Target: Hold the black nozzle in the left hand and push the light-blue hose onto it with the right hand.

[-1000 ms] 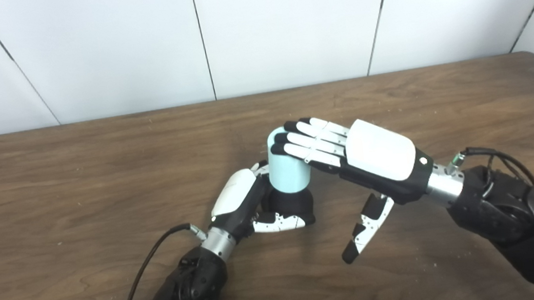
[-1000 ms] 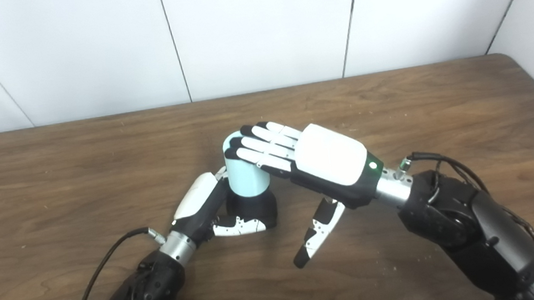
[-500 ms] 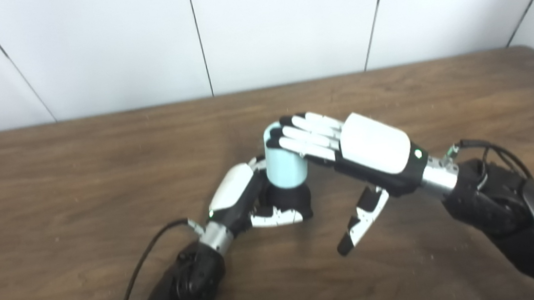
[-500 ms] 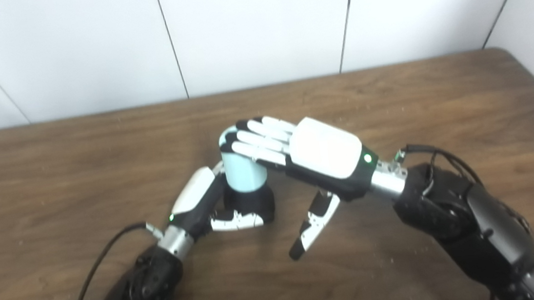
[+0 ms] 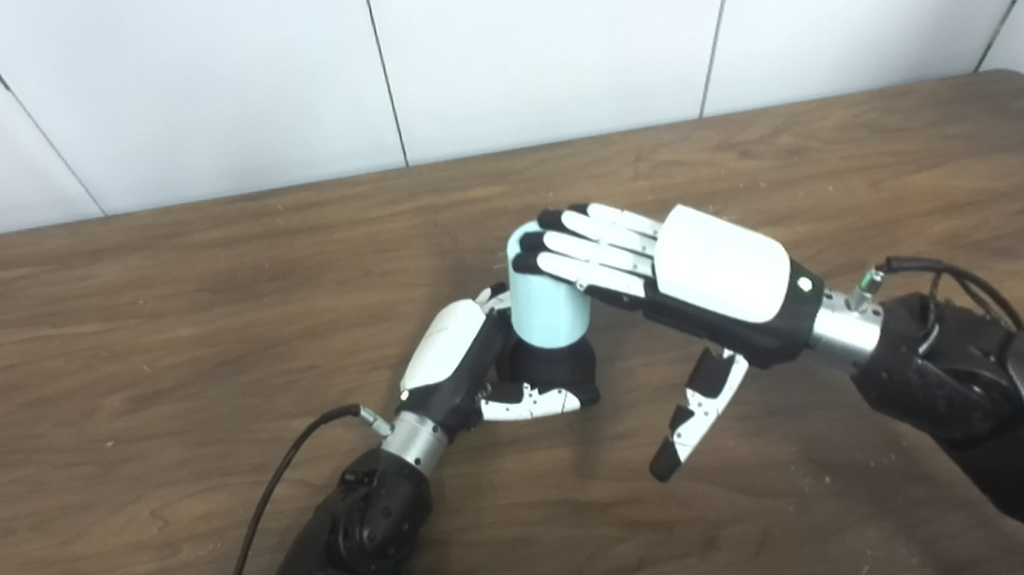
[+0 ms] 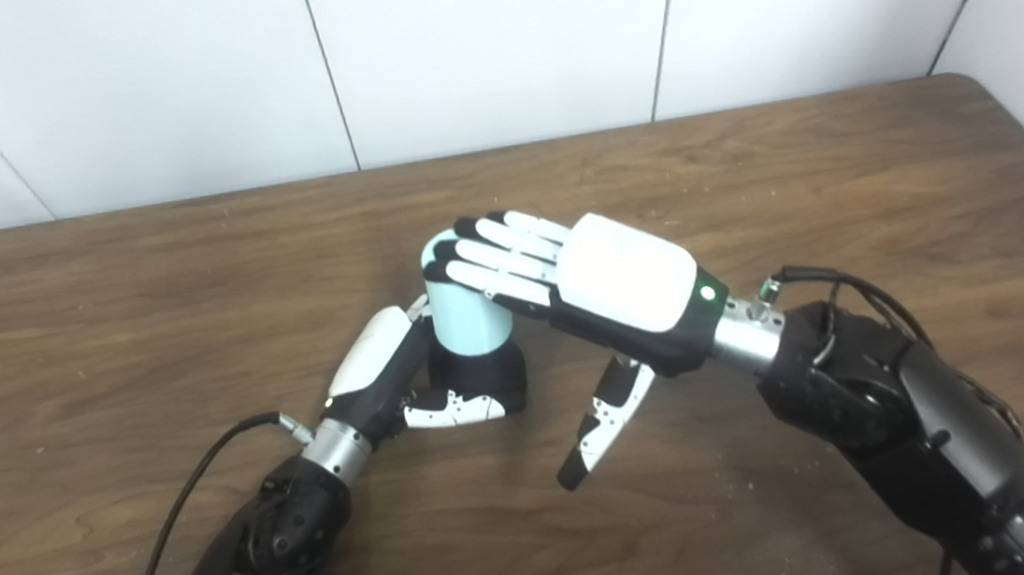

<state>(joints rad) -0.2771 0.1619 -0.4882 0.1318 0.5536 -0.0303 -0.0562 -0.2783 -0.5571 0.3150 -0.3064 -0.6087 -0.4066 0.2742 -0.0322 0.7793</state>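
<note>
Nozzle: black nozzle [image 5: 556, 372] is stood upright on the bench [image 5: 146, 294], approx. mid-bench; only its base is seen below the hose.
Left robot hand: left robot hand [image 5: 469, 376] is wrapped round the nozzle base, thumb laid across the front, other fingers hidden behind; nozzle is grasped and braced on the bench.
Hose: light-blue hose [image 5: 547, 308] is seated upright over the nozzle top, lower rim met by the black base w/ no gap seen from the front.
Right robot hand: right robot hand [image 5: 661, 273] is laid flat, palm down, fingers [image 5: 579, 248] extended over the hose top; thumb is hung free below, apart from hose and nozzle. Nothing is gripped; hand is released/flat, used as a pusher.
Done: nozzle is held; hose is placed on it and looks largely pushed on.
Left: prob. only a last press to seat it fully, if any. Depth of fit inside cannot be told, as the joint is partly hidden by the left robot hand.
Risk: w/ a flat palm only, hose could be tipped if pressed off-centre.
</note>
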